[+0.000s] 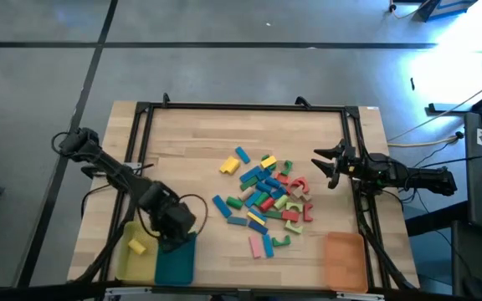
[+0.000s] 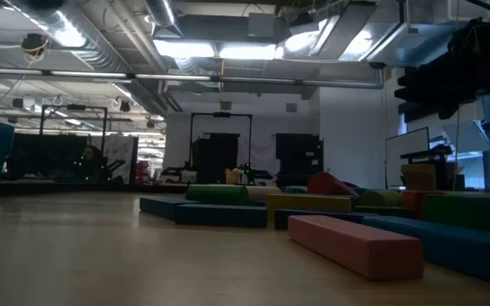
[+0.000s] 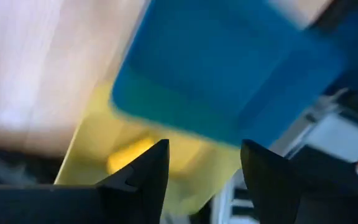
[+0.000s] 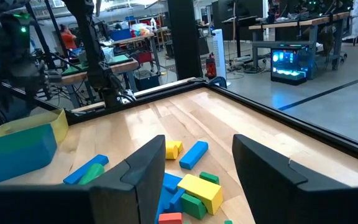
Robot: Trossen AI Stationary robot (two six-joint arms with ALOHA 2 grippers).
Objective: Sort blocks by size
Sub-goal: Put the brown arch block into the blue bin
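Note:
The blocks (image 1: 266, 196) lie in a loose pile of blue, green, red, yellow and pink pieces on the middle of the wooden table; the low view shows them lying flat (image 2: 356, 245). One yellow block (image 1: 136, 247) lies inside the yellow tray (image 1: 128, 266) at the near left. My left gripper (image 3: 204, 149) hangs open over the yellow tray and the teal tray (image 3: 229, 74), pointing steeply down, with nothing between its fingers. My right gripper (image 1: 329, 167) waits open and level at the table's right side, facing the pile (image 4: 191, 186).
An orange tray (image 1: 344, 259) sits at the near right corner. A black metal frame (image 1: 241, 107) runs around the table's edges. Bare wood lies between the pile and the left trays, and along the far side.

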